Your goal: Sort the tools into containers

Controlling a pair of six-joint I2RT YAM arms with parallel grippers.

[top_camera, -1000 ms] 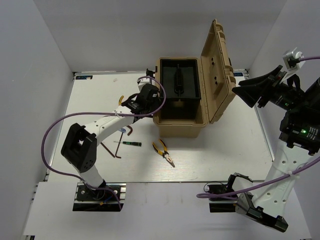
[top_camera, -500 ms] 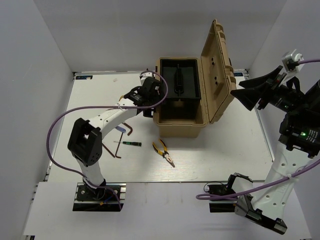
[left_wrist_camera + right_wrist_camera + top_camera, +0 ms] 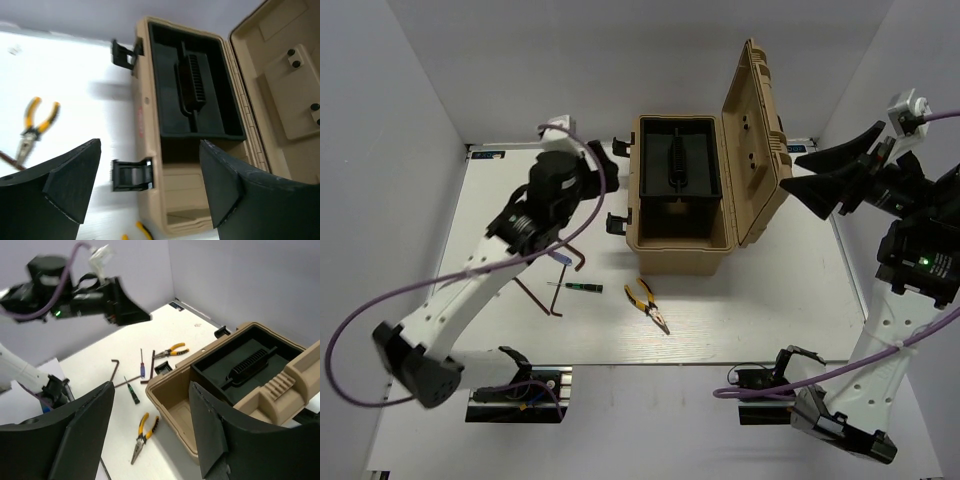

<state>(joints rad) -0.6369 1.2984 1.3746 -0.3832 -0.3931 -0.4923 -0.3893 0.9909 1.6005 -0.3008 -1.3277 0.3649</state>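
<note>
I saw the left claw (image 3: 150,150) hanging in the air over the tabletop (image 3: 770,300), on the left of the open tan toolbox (image 3: 678,255). Its two fingers stood wide apart and nothing was between them. The right claw (image 3: 150,395) stood high at the right side (well apart from every tool). It was also spread open and empty, and it pointed toward the box.

The lid (image 3: 752,140) of the toolbox stood upright on its right side. A black tray (image 3: 675,165) with a ribbed handle along the middle sat in the top of the box.

The tools all lay on the tabletop, outside the toolbox. One pair of yellow-handled pliers (image 3: 648,305) lay just in front of the box. A second pair of pliers (image 3: 35,122) lay to the left of the box, nearer the far side; from above the left arm hid it.

Between the two pairs lay the smaller tools, close together. There was a short black-green stick tool (image 3: 582,287), dark reddish L-shaped hex keys (image 3: 538,298), and a thin screwdriver (image 3: 142,365) with a blue part on it. I could not tell whether these touched each other.
</note>
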